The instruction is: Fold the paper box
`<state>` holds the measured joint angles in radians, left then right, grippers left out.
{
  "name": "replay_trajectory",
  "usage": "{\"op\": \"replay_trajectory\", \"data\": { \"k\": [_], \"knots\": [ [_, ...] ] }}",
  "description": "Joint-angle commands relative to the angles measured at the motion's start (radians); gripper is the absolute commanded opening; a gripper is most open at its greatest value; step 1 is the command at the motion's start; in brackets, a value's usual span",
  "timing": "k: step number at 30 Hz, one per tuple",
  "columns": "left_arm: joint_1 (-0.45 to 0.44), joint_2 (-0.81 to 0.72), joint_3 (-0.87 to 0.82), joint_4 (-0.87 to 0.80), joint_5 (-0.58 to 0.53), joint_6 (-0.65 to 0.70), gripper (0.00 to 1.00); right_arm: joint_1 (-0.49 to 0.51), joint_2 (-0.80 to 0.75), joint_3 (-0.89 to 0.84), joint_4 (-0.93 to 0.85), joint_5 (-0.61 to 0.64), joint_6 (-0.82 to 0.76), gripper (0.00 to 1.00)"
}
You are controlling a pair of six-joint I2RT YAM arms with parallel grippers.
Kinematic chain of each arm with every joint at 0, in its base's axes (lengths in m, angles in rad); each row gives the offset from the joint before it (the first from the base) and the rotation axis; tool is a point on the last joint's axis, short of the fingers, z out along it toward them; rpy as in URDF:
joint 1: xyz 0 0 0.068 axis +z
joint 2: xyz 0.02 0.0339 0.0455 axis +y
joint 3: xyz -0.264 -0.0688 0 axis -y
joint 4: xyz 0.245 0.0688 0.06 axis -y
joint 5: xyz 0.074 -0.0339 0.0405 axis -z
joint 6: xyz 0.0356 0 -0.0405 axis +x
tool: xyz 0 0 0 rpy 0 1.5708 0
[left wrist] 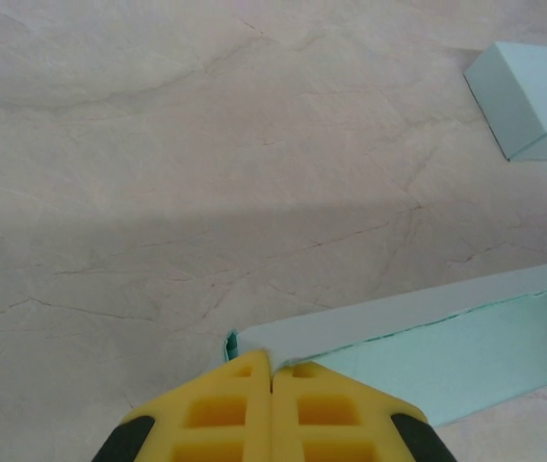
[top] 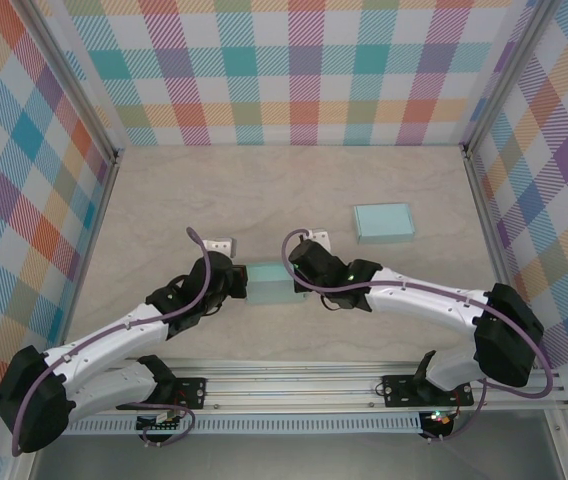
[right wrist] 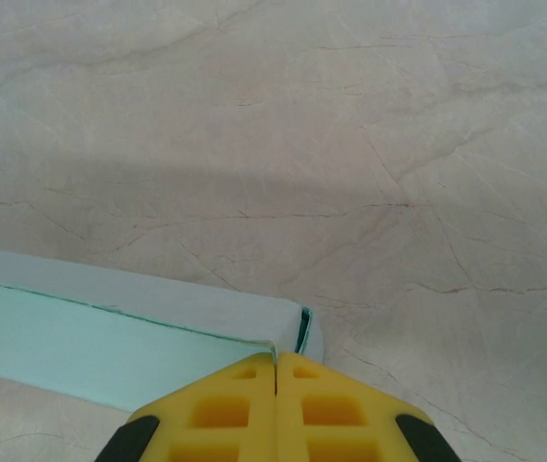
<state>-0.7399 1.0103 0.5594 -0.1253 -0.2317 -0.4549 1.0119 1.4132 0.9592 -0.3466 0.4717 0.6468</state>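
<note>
The paper box (top: 269, 283) is pale teal and is held open-topped above the table between the two arms. My left gripper (top: 239, 281) is at its left end and my right gripper (top: 300, 278) at its right end. In the left wrist view the yellow fingertips (left wrist: 271, 358) are pressed together, touching the box's near left corner where the long wall (left wrist: 399, 313) starts. In the right wrist view the gripper (right wrist: 275, 358) is likewise shut at the box's right corner, beside the long wall (right wrist: 139, 298).
A second pale teal box (top: 384, 222), closed, lies at the back right; its corner appears at the left wrist view's top right (left wrist: 533, 96). Checked walls enclose the table on three sides. The metal rail (top: 364, 385) with the arm bases runs along the near edge.
</note>
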Motion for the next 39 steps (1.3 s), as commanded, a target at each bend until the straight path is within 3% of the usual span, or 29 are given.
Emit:
{"op": "replay_trajectory", "data": {
  "k": [1, 7, 17, 28, 39],
  "knots": [
    [-0.017, 0.013, -0.015, -0.013, -0.016, 0.021, 0.00, 0.019, 0.017, -0.023, 0.008, -0.022, -0.026, 0.00],
    [-0.018, -0.008, -0.014, -0.045, -0.040, 0.044, 0.00, 0.026, -0.004, -0.069, 0.040, -0.015, -0.033, 0.00],
    [-0.018, -0.027, -0.094, 0.168, 0.023, 0.077, 0.00, 0.063, -0.012, -0.140, 0.169, 0.053, -0.110, 0.00],
    [-0.017, -0.002, -0.060, 0.390, 0.016, 0.184, 0.00, 0.063, -0.101, -0.229, 0.426, 0.171, -0.318, 0.00],
    [-0.018, 0.196, -0.041, 0.696, 0.023, 0.358, 0.00, 0.057, -0.084, -0.361, 0.847, 0.231, -0.569, 0.00]
  ]
}}
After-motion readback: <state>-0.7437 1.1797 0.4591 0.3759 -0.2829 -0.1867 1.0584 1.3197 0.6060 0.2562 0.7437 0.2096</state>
